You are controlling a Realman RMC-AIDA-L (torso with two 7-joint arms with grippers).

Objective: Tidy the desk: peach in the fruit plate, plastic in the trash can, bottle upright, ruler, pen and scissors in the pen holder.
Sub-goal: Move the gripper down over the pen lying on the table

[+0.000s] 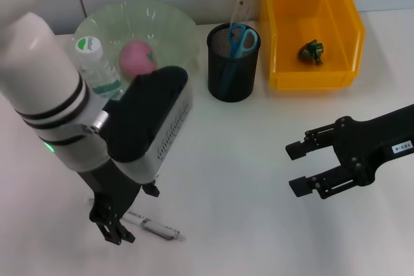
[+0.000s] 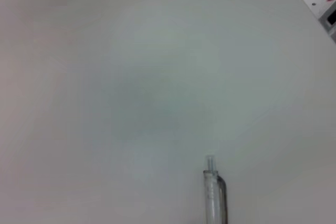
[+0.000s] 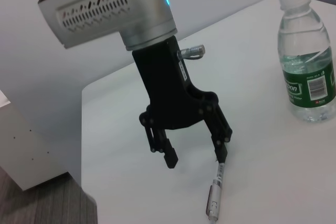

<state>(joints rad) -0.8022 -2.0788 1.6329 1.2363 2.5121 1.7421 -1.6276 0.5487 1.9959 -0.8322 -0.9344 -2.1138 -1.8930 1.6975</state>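
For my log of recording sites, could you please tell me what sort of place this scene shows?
Probably an office desk mock-up in a lab: a white desk carrying a black mesh pen holder with scissors, a yellow trash can, and a pen beneath the left gripper.

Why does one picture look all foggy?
The left wrist view sits so close to the desk that it goes soft, with only the pen tip showing. The right wrist view is sharper: left gripper, bottle. The head view is clear too.
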